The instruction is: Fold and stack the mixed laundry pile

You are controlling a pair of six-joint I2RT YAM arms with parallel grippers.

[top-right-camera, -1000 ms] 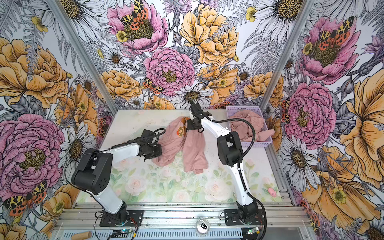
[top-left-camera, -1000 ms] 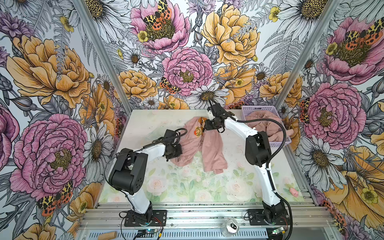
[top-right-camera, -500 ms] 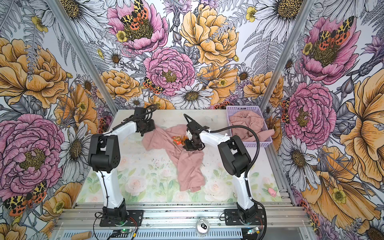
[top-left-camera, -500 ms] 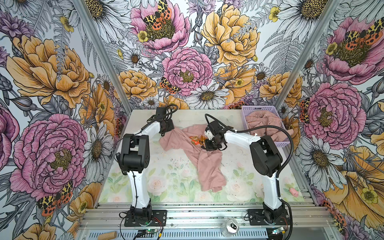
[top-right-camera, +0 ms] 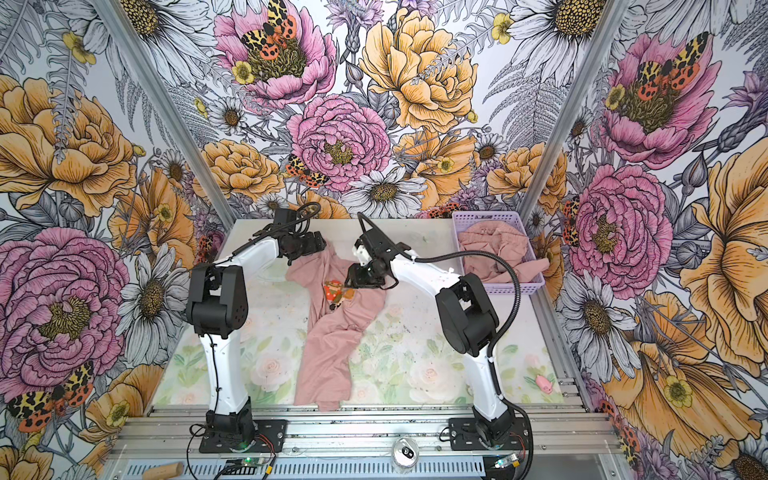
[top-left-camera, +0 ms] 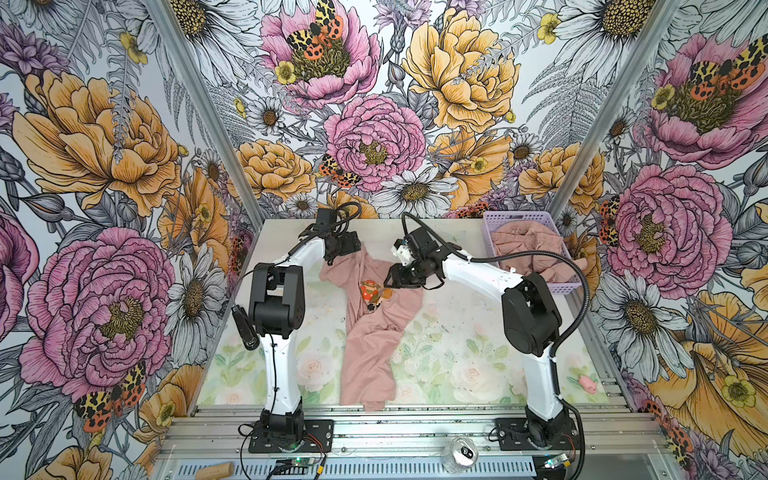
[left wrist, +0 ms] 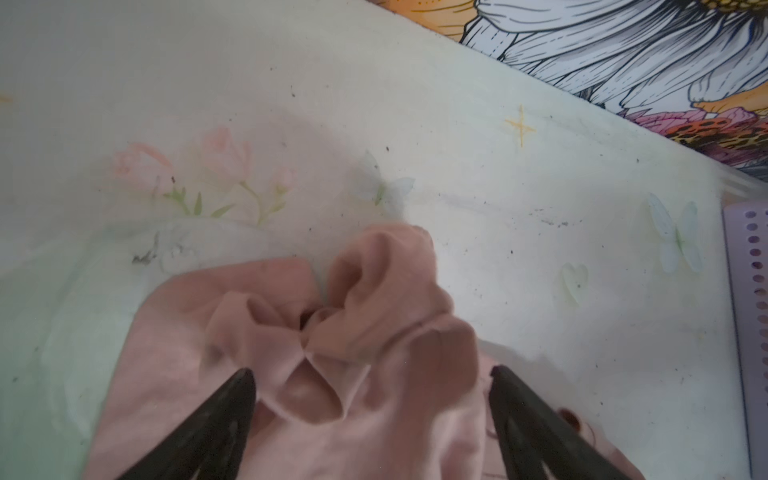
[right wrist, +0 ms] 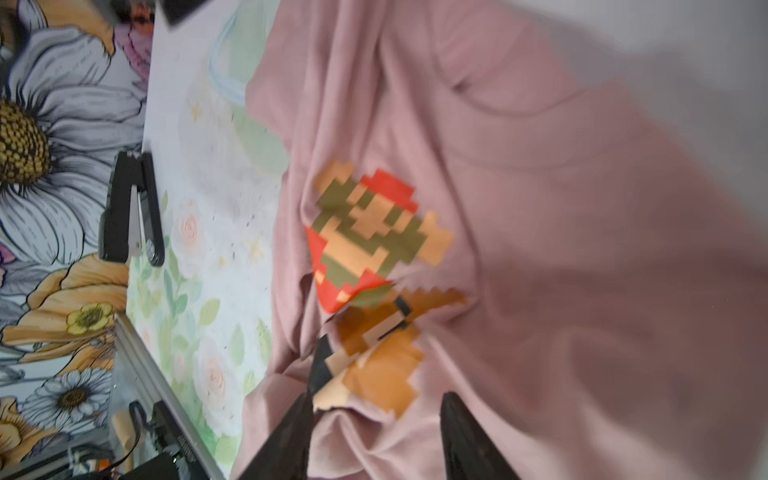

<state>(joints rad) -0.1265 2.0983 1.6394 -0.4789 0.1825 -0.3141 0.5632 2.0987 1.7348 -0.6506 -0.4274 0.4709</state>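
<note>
Two tools released: L tool [left wrist: 370,376] over bunched edge of dusty-pink pixel-print T-shirt [top-left-camera: 370,345], R tool [right wrist: 376,401] over its print; shirt crumpled on floral bench [top-left-camera: 457,353].

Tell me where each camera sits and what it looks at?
Top views: high above the table, at its front, looking down toward the back wall; left arm, right arm, T-shirt, basket show.
Left wrist: on the left arm, looking past the open left end effector at a bunched T-shirt edge; two fingers show.
Right wrist: on the right arm, looking past the right end effector at the pixel print; its fingers show.
Shared: the T-shirt shows in every view.
</note>
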